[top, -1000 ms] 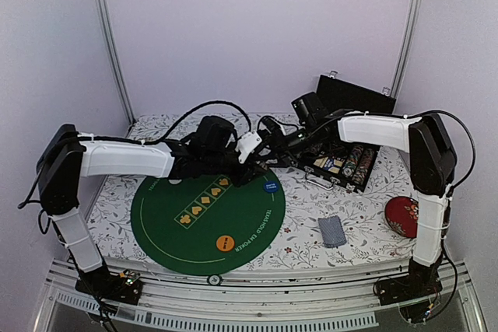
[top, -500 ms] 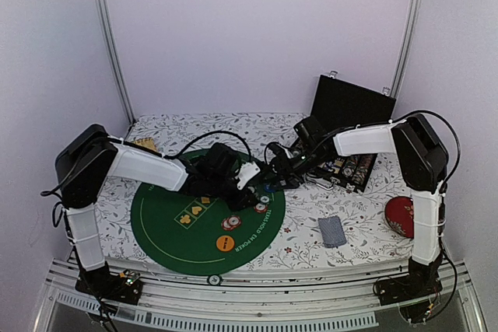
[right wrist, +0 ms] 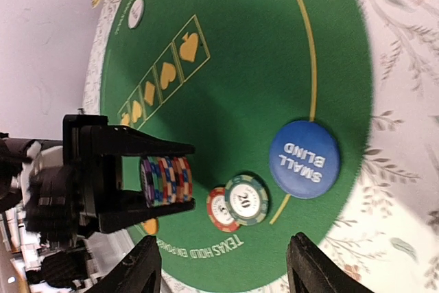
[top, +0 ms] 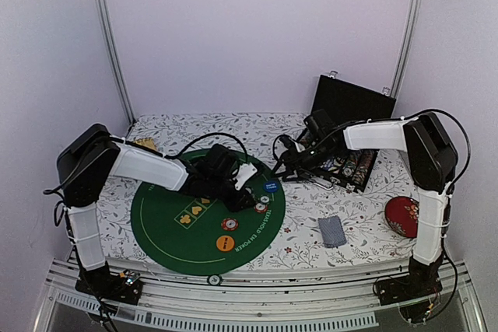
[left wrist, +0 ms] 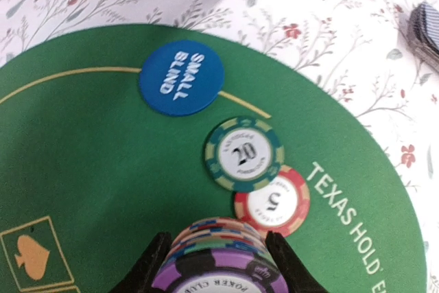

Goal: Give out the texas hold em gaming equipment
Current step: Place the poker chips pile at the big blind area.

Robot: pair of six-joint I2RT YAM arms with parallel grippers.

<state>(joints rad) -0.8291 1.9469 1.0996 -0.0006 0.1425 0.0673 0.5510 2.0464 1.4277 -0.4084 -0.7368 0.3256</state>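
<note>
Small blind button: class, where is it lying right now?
In the top view, the small blind button lies flat at the right edge of the green mat, just beyond the 20 chip.

Robot test booth in a lab: plain lilac walls (top: 257, 36) and metal posts (top: 109, 44) behind the left claw (top: 249, 194) and right claw (top: 280, 169), arm bases (top: 117, 285) mounted on an aluminium rail (top: 257, 287) in front of them, cables (top: 210, 139) trailing above a floral tablecloth (top: 342, 200).

We've got a green mat (left wrist: 82, 169) with yellow lines, blue button (left wrist: 181, 77), teal-and-white 20 chip (left wrist: 243, 154), red-and-white 5 chip (left wrist: 272, 202), and a multicolour striped stack (left wrist: 218, 245).
</note>
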